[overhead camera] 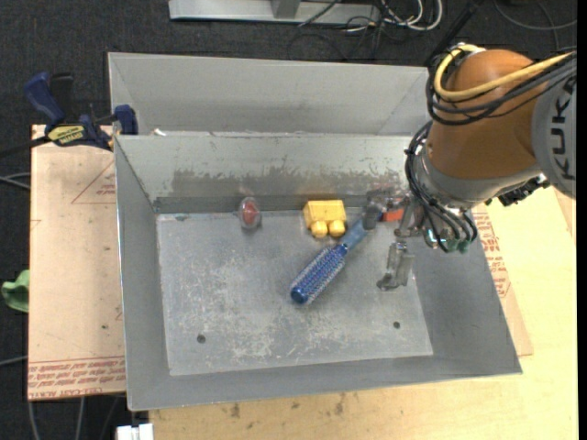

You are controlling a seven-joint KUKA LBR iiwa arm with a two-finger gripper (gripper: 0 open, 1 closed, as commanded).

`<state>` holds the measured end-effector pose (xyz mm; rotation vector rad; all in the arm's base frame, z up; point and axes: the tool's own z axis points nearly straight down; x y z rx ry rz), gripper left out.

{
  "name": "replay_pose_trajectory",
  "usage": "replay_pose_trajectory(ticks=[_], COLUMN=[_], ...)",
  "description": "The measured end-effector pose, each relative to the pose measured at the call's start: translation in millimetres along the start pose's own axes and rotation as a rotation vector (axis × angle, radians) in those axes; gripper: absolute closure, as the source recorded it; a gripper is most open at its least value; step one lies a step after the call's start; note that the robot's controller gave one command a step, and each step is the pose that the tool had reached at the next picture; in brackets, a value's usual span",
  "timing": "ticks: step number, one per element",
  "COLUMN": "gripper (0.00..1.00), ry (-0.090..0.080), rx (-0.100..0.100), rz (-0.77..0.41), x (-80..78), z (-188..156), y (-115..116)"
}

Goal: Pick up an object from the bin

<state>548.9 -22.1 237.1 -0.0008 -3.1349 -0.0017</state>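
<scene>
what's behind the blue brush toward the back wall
A yellow toy block lies just behind the handle of the blue brush, by the bin's back wall. Right of it, a small grey and red thing is partly covered by the arm; its kind cannot be told.

Robotics lab: KUKA arm (486,126), grey metal bin (275,99), cables (404,3) across floor.

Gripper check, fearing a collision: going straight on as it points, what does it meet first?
Probably the bare bin floor, right of the blue brush; the gripper hangs beside it, though depth is unclear.
</scene>
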Motion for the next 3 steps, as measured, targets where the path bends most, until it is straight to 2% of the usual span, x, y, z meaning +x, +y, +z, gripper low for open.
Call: replay_pose_trajectory(ticks=[1,2,3], gripper=[0.0,1.0,1.0], ry=[-0.003,-0.008,-0.016], rx=[0.0,0.0,0.0], rz=[-0.115,-0.115,-0.087], x=[-54.1,-55.1,-44.2], z=[141,136,28], y=[25,25,32])
